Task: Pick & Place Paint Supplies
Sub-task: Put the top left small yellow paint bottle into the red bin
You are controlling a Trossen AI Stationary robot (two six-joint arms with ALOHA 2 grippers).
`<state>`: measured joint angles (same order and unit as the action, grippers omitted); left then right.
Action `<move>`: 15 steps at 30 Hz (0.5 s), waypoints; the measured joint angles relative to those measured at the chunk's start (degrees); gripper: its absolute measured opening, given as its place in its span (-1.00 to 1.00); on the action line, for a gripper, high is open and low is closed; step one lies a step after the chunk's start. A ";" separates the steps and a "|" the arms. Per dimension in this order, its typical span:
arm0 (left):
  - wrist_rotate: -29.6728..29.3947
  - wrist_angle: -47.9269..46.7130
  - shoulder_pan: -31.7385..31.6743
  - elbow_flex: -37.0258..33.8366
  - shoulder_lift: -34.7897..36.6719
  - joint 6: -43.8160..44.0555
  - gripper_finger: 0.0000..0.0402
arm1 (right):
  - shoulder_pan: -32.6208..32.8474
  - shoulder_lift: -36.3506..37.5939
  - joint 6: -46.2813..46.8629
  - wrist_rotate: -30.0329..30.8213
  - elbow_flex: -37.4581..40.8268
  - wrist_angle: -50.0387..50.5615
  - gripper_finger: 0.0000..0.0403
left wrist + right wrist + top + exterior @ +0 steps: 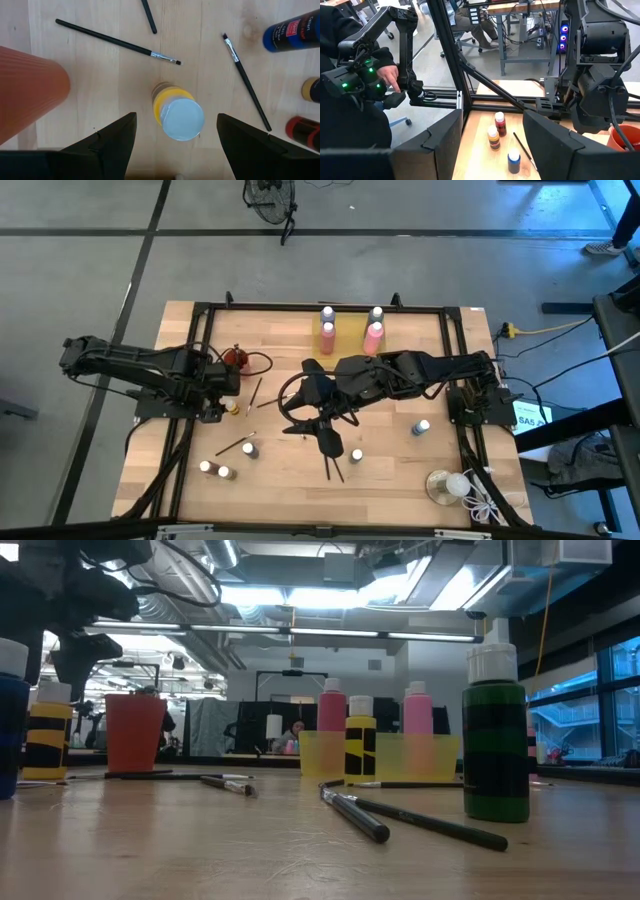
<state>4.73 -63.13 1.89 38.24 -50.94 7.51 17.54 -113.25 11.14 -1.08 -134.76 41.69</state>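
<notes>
My left gripper (pixel 176 122) points down, open, over a small yellow paint bottle with a white cap (pixel 177 117) that stands on its base on the table. Its fingers stand on either side of the cap without touching it; the high view shows this gripper (pixel 226 402) at the table's left. My right gripper (pixel 300 395) hangs open high above the table's middle, holding nothing. Thin dark paintbrushes (pixel 117 42) (pixel 247 85) lie flat near the yellow bottle. Two pink bottles (pixel 327 335) (pixel 373 335) stand in a yellow tray (pixel 350 338) at the far edge.
A red cup (pixel 235 358) stands beside my left gripper. Small bottles (pixel 248 450) (pixel 356 455) (pixel 421 427) and two dark brushes (pixel 332 465) are scattered over the near half. A clear dish with white ball and cord (pixel 447 485) sits near right. A person's hand (pixel 387 75) shows beyond the table.
</notes>
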 joint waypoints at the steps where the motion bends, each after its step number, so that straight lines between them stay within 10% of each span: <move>1: -0.02 -0.01 0.01 0.00 0.00 0.01 0.35 | 0.00 0.00 0.00 0.00 0.00 0.02 0.06; 15: -0.70 0.21 0.00 0.02 -0.52 0.25 0.35 | 0.00 0.00 0.00 0.00 0.00 0.04 0.06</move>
<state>4.03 -62.93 1.89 38.26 -51.46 7.76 17.54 -113.25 11.14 -1.08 -134.76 41.73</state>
